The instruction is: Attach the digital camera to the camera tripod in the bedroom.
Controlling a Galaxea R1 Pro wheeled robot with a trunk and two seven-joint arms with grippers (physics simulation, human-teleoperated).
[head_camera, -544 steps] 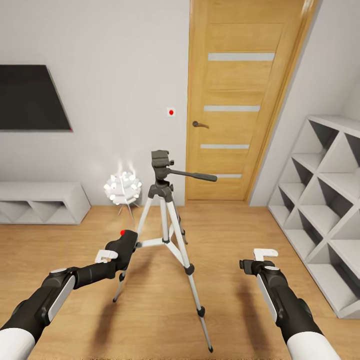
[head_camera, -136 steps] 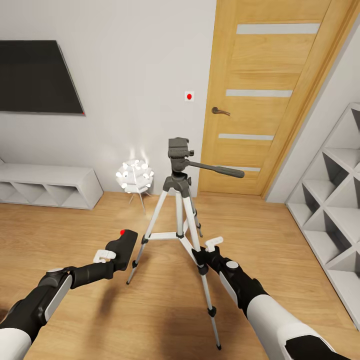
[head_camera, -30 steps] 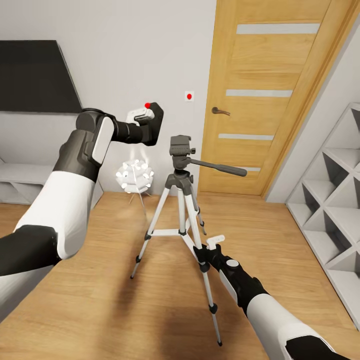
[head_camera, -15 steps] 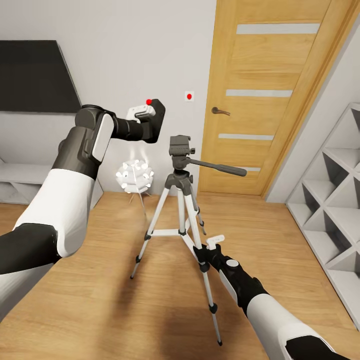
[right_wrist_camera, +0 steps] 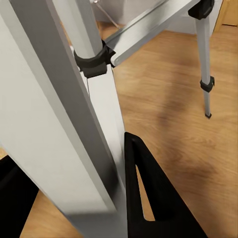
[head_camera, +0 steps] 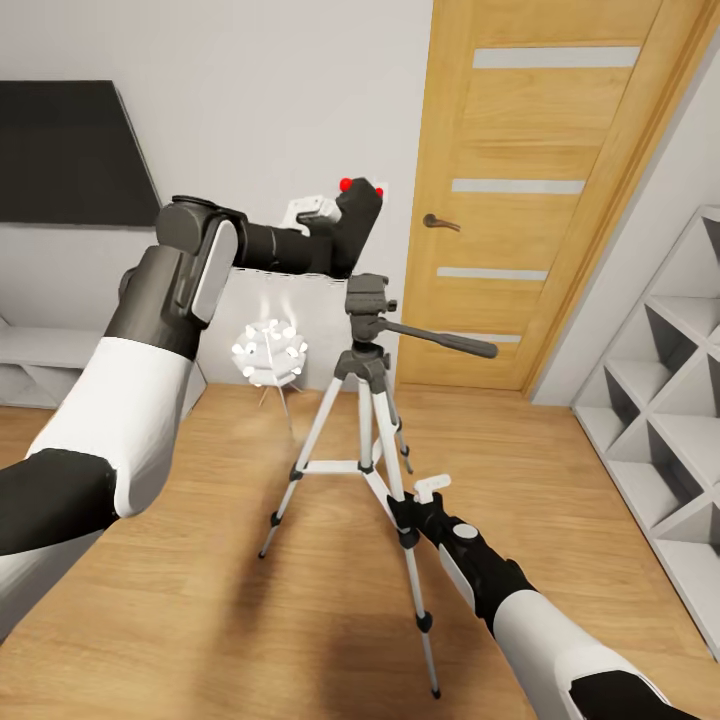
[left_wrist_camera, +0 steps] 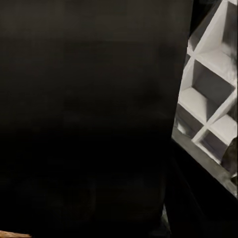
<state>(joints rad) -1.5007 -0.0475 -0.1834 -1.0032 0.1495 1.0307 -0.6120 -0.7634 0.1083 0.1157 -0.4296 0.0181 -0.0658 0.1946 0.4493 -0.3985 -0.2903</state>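
The digital camera (head_camera: pixel 352 232) sits clamped in the left tool (head_camera: pixel 325 228), raised just above and slightly left of the camera tripod (head_camera: pixel 367 372) head — touching it. The right tool (head_camera: pixel 408 508) is closed around the tripod's front leg low down. The tripod stands on the wood floor (head_camera: pixel 560 520) before the oak door (head_camera: pixel 545 190).
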